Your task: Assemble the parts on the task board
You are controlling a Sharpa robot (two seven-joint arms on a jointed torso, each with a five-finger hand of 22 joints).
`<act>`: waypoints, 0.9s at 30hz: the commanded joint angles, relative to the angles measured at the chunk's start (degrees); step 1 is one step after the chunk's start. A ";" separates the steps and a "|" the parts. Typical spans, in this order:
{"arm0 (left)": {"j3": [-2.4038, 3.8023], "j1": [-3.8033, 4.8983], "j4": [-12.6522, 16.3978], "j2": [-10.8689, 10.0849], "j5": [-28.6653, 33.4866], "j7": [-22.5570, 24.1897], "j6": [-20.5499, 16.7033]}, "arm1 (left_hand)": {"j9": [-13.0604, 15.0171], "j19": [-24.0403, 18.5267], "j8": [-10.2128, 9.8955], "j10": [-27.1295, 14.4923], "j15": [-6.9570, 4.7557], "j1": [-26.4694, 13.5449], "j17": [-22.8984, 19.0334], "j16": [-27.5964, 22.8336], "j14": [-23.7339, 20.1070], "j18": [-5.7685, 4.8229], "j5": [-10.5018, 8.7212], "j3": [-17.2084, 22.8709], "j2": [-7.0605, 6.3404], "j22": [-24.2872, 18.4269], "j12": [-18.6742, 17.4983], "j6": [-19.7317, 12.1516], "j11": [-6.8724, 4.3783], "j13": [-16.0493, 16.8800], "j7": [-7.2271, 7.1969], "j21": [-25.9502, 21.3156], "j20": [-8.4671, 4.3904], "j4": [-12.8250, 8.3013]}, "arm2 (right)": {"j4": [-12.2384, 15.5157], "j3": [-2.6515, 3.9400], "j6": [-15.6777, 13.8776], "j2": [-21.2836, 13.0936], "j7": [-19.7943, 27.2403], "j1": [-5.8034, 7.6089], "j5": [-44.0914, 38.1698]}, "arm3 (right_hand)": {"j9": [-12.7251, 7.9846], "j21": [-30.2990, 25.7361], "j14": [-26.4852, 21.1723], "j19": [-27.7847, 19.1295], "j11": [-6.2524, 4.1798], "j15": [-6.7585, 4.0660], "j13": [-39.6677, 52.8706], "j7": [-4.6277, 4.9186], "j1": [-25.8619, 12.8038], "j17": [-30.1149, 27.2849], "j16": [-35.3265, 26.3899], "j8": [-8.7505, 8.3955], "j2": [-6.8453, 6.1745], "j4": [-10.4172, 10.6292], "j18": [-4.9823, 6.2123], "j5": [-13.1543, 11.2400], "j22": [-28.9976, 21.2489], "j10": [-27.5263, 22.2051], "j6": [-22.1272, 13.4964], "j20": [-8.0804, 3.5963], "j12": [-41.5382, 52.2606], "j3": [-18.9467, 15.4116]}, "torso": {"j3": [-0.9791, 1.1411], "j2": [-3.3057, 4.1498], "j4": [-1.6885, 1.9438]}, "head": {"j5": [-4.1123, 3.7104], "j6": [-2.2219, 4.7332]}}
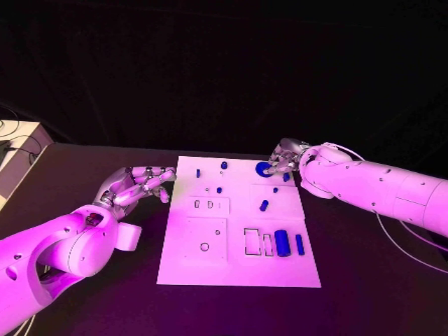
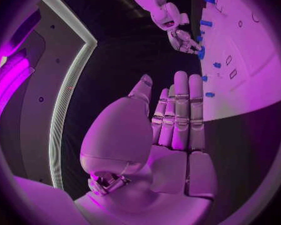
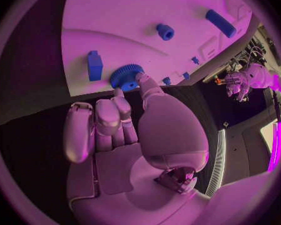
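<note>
My right hand (image 1: 285,159) pinches one blue gear (image 1: 263,168) at the task board's (image 1: 239,269) far edge; my left hand (image 1: 135,185) hovers beside it, fingers apart and holding nothing.

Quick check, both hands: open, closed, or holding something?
Left hand: open, holding nothing, beside the task board.
Right hand: fingertips at the blue gear; a grip cannot be told.

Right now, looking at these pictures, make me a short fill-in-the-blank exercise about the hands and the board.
1. The right hand has its fingers at the round blue ____ near the board's far edge.
2. The left hand holds ____.
3. The task board is a ____ plate on the black table.
4. The long blue cylinder is ____ on the board.

Missing words: gear; nothing; white; lying
</note>
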 commanded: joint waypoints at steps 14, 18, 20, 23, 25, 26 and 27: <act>0.04 0.02 0.22 -0.12 0.13 -0.12 0.96 | -0.04 -0.46 -0.04 -0.31 -0.14 0.24 -0.09 0.36 -0.27 0.96 -0.10 1.36 0.25 -0.33 -0.08 0.13 -0.06 0.02 -0.31 0.53 -0.22 0.13 | 0.44 -0.18 -0.28 0.63 -2.49 -0.31 -4.60 | 0.01 0.91 0.15 5.07 -0.49 -0.58 1.24 -0.67 0.13 0.52 0.42 0.13 3.10 -1.60 -0.94 1.46 11.20 1.30 2.20 -0.88 0.03 -0.17 | -0.09 -0.05 0.11 | 0.00 -0.13; 0.04 0.02 0.21 -0.11 0.13 -0.15 0.99 | -0.04 -0.46 -0.04 -0.34 -0.15 0.30 -0.09 0.36 -0.27 0.96 -0.10 1.44 0.26 -0.35 -0.08 0.14 -0.07 0.02 -0.32 0.54 -0.23 0.09 | 1.29 -0.18 -2.31 0.41 -2.25 -0.32 -6.29 | -0.11 1.04 0.17 5.08 -0.61 -0.67 1.47 -0.77 0.73 0.60 0.43 0.11 3.58 -3.26 -1.02 2.23 11.28 1.47 2.48 -0.98 0.00 0.89 | -0.08 -0.08 0.13 | -0.04 0.00; 0.04 0.02 0.21 -0.12 0.13 -0.15 0.99 | -0.04 -0.46 -0.04 -0.33 -0.16 0.40 -0.08 0.37 -0.28 0.96 -0.09 1.57 0.25 -0.38 -0.08 0.14 -0.07 0.02 -0.32 0.56 -0.24 0.04 | 1.97 -0.18 -3.35 0.21 -2.10 -0.34 -7.37 | -0.27 1.16 0.20 5.09 -0.64 -0.74 1.69 -0.80 0.49 0.69 0.44 0.05 3.72 -4.71 -1.09 2.46 11.35 1.63 2.60 -1.08 -0.06 1.89 | -0.08 -0.07 0.15 | 0.01 -0.02; 0.04 0.01 0.20 -0.12 0.13 -0.14 1.02 | -0.04 -0.46 -0.04 -0.33 -0.16 0.40 -0.08 0.37 -0.28 0.96 -0.09 1.57 0.25 -0.38 -0.08 0.14 -0.07 0.02 -0.32 0.56 -0.24 0.04 | 3.24 -0.18 -4.84 -0.16 -1.90 -0.38 -9.34 | -0.35 1.21 0.20 5.10 -0.69 -0.75 1.89 -0.82 0.02 0.73 0.41 0.04 3.75 -5.68 -1.12 2.55 11.40 1.74 2.65 -1.11 -0.14 2.69 | -0.07 -0.09 0.16 | 0.02 0.03; 0.04 0.01 0.19 -0.11 0.13 -0.13 1.04 | -0.04 -0.46 -0.04 -0.33 -0.16 0.40 -0.08 0.37 -0.28 0.96 -0.09 1.57 0.25 -0.38 -0.08 0.14 -0.07 0.02 -0.32 0.56 -0.24 0.04 | 4.31 -0.18 -5.76 -0.49 -1.84 -0.42 -10.59 | -0.39 1.23 0.20 5.10 -0.71 -0.74 2.01 -0.85 -0.34 0.74 0.34 0.04 3.68 -6.31 -1.12 2.53 11.43 1.78 2.72 -1.12 -0.33 3.27 | -0.09 -0.12 0.17 | 0.06 0.05; 0.04 0.01 0.18 -0.10 0.13 -0.13 1.05 | -0.05 -0.47 -0.05 -0.33 -0.16 0.41 -0.08 0.37 -0.29 0.95 -0.09 1.65 0.24 -0.40 -0.08 0.14 -0.07 0.02 -0.32 0.58 -0.24 0.02 | 4.97 -0.18 -6.29 -0.69 -1.83 -0.44 -11.30 | -0.40 1.25 0.21 5.10 -0.71 -0.75 2.04 -0.85 -0.45 0.75 0.33 0.03 3.66 -6.46 -1.13 2.52 11.44 1.79 2.72 -1.12 -0.38 3.40 | -0.09 -0.12 0.17 | 0.08 0.04; 0.04 0.01 0.17 -0.10 0.13 -0.12 1.06 | -0.05 -0.48 -0.05 -0.32 -0.16 0.43 -0.08 0.37 -0.30 0.95 -0.09 1.72 0.23 -0.42 -0.08 0.14 -0.07 0.02 -0.32 0.59 -0.24 0.01 | 5.63 -0.18 -6.86 -0.89 -1.85 -0.46 -11.99 | -0.40 1.25 0.21 5.10 -0.71 -0.75 2.04 -0.85 -0.45 0.75 0.33 0.03 3.66 -6.46 -1.13 2.52 11.44 1.79 2.72 -1.12 -0.38 3.40 | -0.09 -0.13 0.18 | 0.10 -0.01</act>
